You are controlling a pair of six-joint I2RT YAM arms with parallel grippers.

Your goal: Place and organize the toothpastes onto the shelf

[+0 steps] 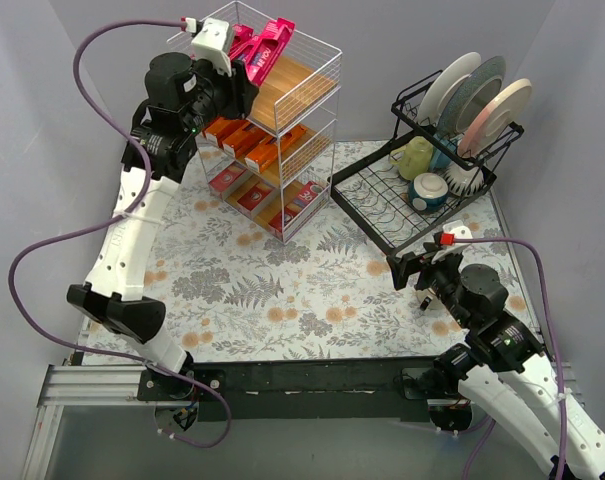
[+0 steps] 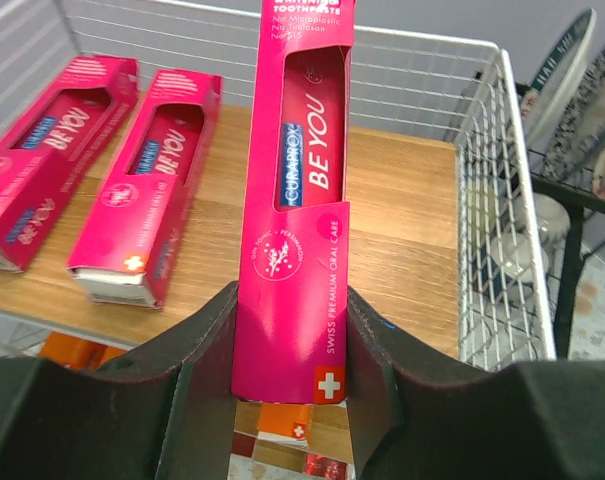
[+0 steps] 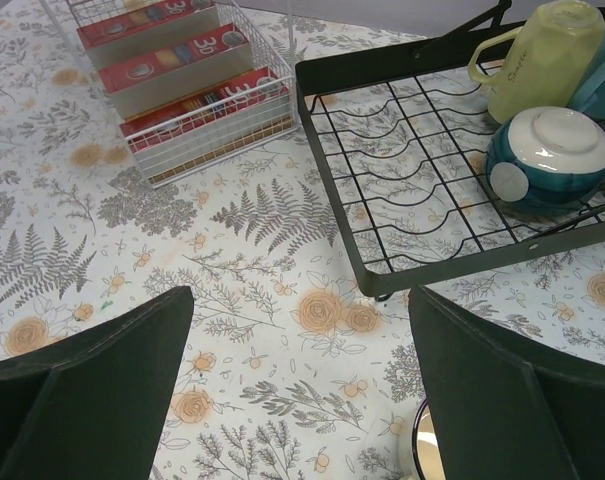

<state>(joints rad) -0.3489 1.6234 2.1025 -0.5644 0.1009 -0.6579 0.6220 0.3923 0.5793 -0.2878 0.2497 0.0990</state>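
The white wire shelf [image 1: 317,75] stands at the back of the table. My left gripper [image 2: 290,345] is shut on a bright pink toothpaste box [image 2: 302,170] and holds it over the top wooden board [image 2: 402,230]. Two more pink boxes [image 2: 147,185] lie on that board to its left. In the top view the left gripper [image 1: 244,75] is at the top tier's left side. Orange boxes [image 1: 250,142] fill the middle tier and dark red boxes [image 1: 252,195] the bottom one. My right gripper [image 3: 300,385] is open and empty above the tablecloth, near the right front.
A black wire dish rack [image 1: 422,195] with plates [image 1: 477,95], a yellow mug [image 3: 537,55] and a blue bowl [image 3: 547,150] stands at the back right, close to my right gripper. The flowered tablecloth [image 1: 282,290] covers the table.
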